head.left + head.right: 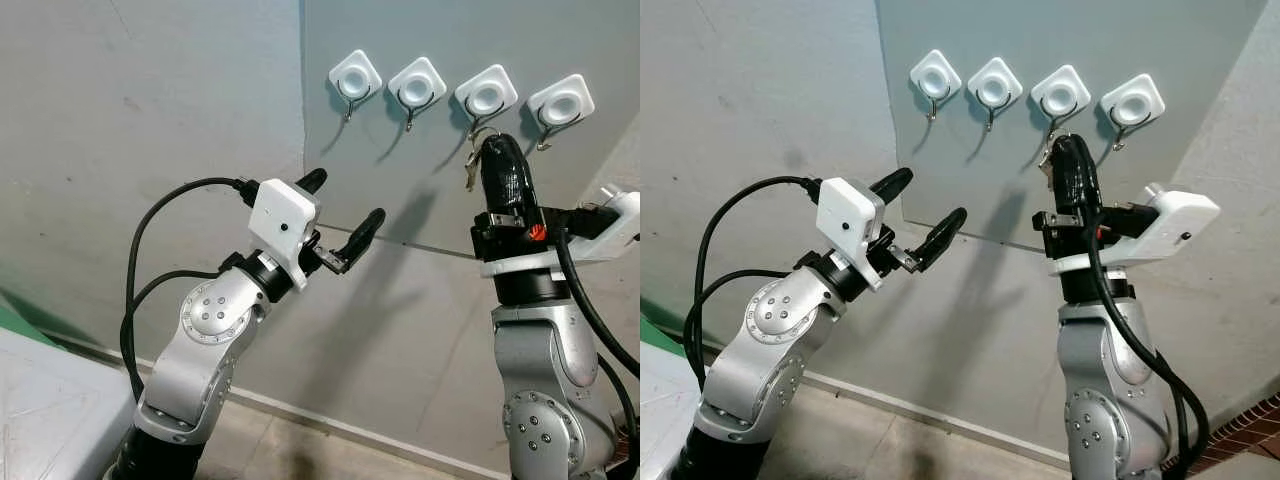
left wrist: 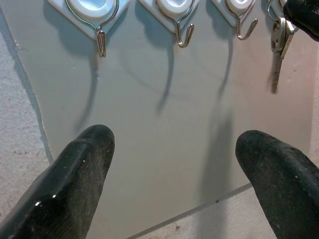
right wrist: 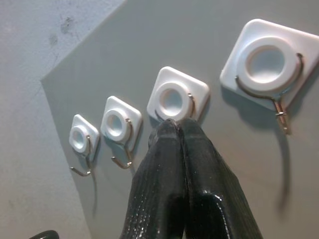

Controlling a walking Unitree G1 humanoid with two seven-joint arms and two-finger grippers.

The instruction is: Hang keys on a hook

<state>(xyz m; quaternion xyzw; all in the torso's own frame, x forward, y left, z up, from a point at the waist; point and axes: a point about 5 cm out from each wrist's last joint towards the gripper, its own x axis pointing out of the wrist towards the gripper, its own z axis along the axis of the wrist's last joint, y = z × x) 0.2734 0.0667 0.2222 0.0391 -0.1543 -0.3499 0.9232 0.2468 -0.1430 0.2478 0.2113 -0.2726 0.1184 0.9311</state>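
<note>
Grey wall panel [image 1: 420, 200] carries four white square plastic hooks w/ bent metal wire [image 1: 486, 96]. Right end effector [image 1: 500, 150], fingers pressed together, is up at the third hook from robot's left. Left end effector [image 1: 345, 215] is spread, holds nothing, lower and well apart. Small metal keys on a ring [image 2: 278, 37] hang at that hook, just beside the right fingertips; whether ring is already on the wire, cannot tell. Keys prob. light, stiff, slippery; best pinch the ring. No containers here.
</note>
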